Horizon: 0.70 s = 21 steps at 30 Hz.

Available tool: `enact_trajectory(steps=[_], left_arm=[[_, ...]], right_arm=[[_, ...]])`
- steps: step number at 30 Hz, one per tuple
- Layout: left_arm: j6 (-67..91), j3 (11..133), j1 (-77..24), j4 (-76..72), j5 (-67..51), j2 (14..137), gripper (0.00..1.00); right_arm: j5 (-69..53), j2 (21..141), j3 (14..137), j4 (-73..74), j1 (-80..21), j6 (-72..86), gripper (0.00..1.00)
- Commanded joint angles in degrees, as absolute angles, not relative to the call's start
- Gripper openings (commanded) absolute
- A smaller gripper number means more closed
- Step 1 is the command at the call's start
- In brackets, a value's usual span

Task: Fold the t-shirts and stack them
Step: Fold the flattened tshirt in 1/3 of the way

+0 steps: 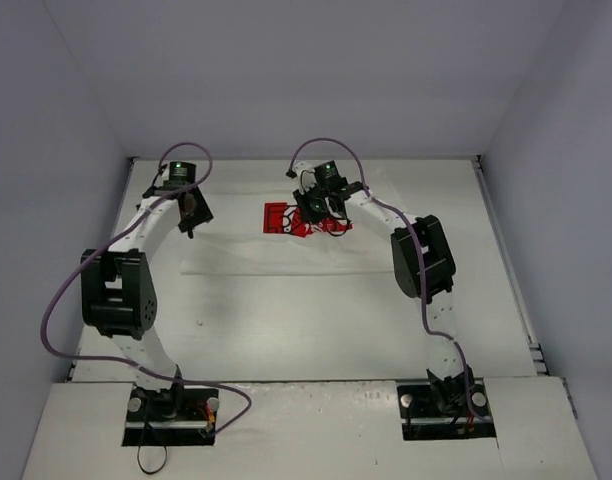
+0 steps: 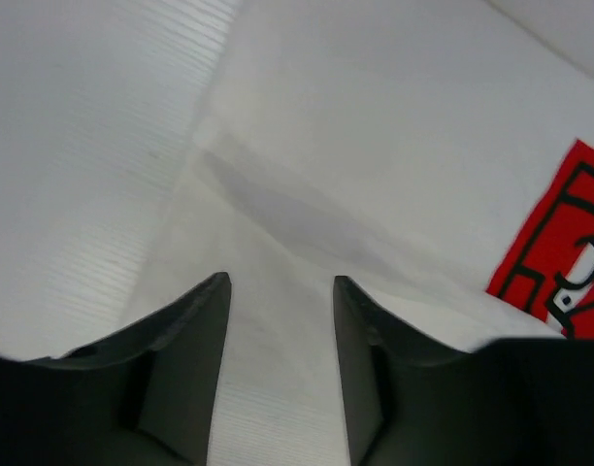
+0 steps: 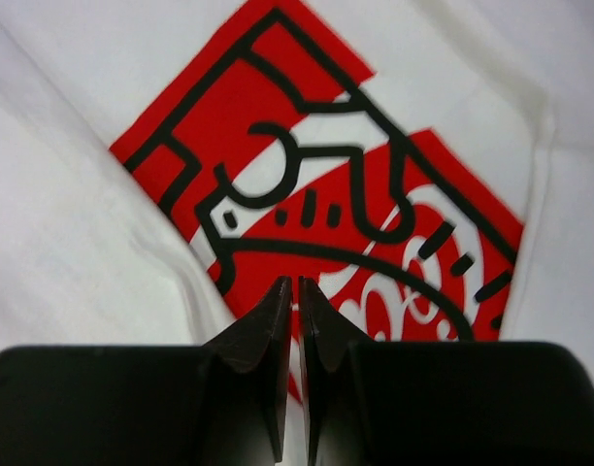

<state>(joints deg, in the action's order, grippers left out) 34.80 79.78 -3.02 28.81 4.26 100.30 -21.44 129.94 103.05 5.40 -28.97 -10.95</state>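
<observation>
Left tool [image 2: 280,282] is hanging with its black fingers [image 2: 195,330] spread apart and nothing between them. Its own camera is showing a soft crease of the white thin-fabric t-shirt [image 2: 375,146] running just ahead of the tips. Right tool [image 3: 296,282] is sitting with its fingers pressed together to a sliver, right over the red rectangular graphic with black line-art [image 3: 278,126]. Whether a pinch of cloth is caught there, that close view isn't telling us.

The overhead camera is giving what the wrists can't. The t-shirt [image 1: 246,248] is lying spread over the far half of the white surface [image 1: 286,330]. The left tool [image 1: 189,222] is hovering over the middle of its left edge, and the right tool [image 1: 314,212] is down on the graphic [image 1: 281,218], which is looking bunched there. The left wrist is catching only a red corner of that graphic [image 2: 569,243].
</observation>
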Motion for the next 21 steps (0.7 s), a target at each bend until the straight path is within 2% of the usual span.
enact_trajectory(steps=[1,2,4,12,21], left_arm=[[34.0,82.1,-5.4,27.8,1.5,104.3,0.19],[34.3,82.4,-5.4,27.7,2.2,104.7,0.11],[34.2,83.4,-5.4,27.5,3.5,105.7,0.08],[32.6,89.0,-4.8,27.1,4.6,113.0,0.07],[30.5,93.2,-2.8,24.5,5.2,118.9,0.07]], right_arm=[[-20.8,121.1,99.0,4.1,-29.4,-7.0,0.03],[-19.9,119.9,97.3,4.0,-29.4,-6.4,0.02],[-17.6,118.1,94.7,3.6,-29.3,-5.4,0.0],[-16.7,115.6,87.9,2.9,-28.6,-3.2,0.0],[-17.4,118.7,87.6,2.2,-26.6,-2.8,0.0]])
